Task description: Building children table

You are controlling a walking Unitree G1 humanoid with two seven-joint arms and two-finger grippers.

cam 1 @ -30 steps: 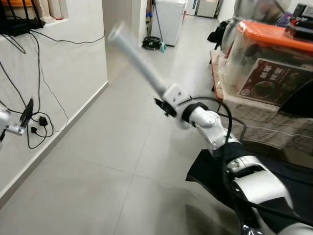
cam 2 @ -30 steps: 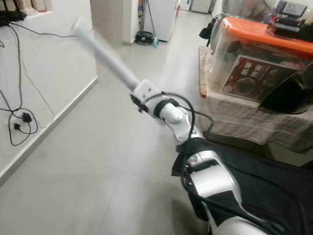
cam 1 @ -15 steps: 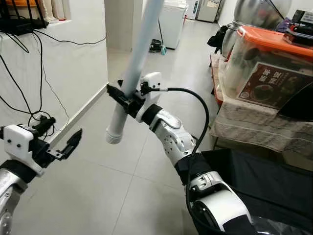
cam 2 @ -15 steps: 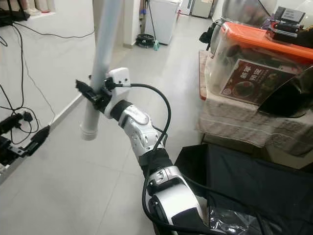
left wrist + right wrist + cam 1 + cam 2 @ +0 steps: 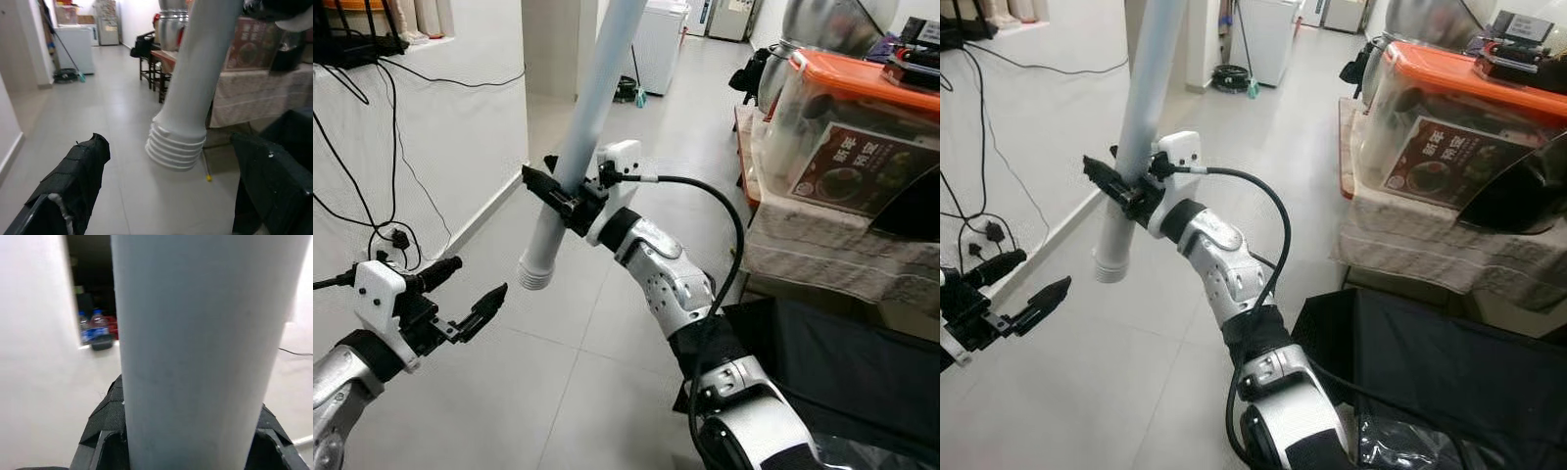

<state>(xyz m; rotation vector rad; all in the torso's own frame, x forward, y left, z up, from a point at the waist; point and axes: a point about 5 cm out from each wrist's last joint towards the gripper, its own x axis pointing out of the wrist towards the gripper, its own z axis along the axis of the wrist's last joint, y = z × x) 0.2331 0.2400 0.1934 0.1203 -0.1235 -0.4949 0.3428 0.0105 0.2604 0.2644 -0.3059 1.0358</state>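
Left eye view: right hand (image 5: 566, 199) is clamping the white table leg (image 5: 579, 149) near-upright, ribbed end down, presumably for handover.
Left wrist view: left hand (image 5: 166, 196), fingers (image 5: 73, 176) apart, is aiming just below that ribbed end (image 5: 177, 149).

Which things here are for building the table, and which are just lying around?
For the job:
- white table leg, ribbed end down
- right gripper, shut on the leg
- left gripper, open, below the leg's end

Just lying about:
- orange-lidded plastic box
- black cables on the wall
- white cabinet
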